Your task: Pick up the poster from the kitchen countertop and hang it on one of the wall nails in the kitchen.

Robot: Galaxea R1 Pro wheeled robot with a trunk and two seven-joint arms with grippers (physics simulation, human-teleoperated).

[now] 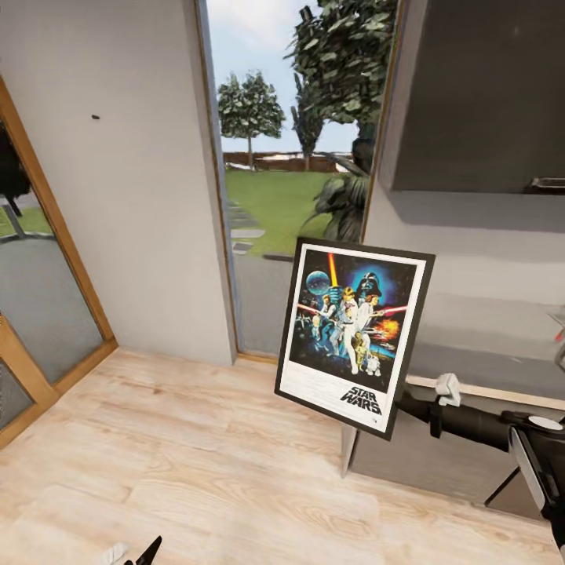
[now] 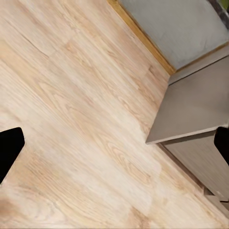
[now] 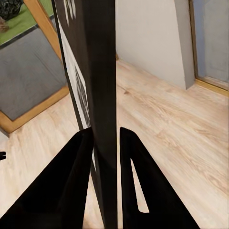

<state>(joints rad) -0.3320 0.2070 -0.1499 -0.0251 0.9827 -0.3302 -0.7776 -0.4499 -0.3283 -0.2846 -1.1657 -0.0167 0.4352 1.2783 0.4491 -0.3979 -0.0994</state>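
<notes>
Above the pale wooden floor, the poster hangs in the air, tilted slightly, held at its lower right edge by the right gripper, whose 2 black fingers pinch the thin black frame. Its white border surrounds colourful figures on dark blue, with a black "STAR WARS" logo below. High on the light-grey wall sits 1 small dark dot, probably a wall nail. The left gripper hangs low with its fingertips spread wide over the floor.

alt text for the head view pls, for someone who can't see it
The right gripper holds the framed Star Wars poster upright by its lower right edge above a wooden floor. A wall nail dots the grey wall at upper left.
</notes>
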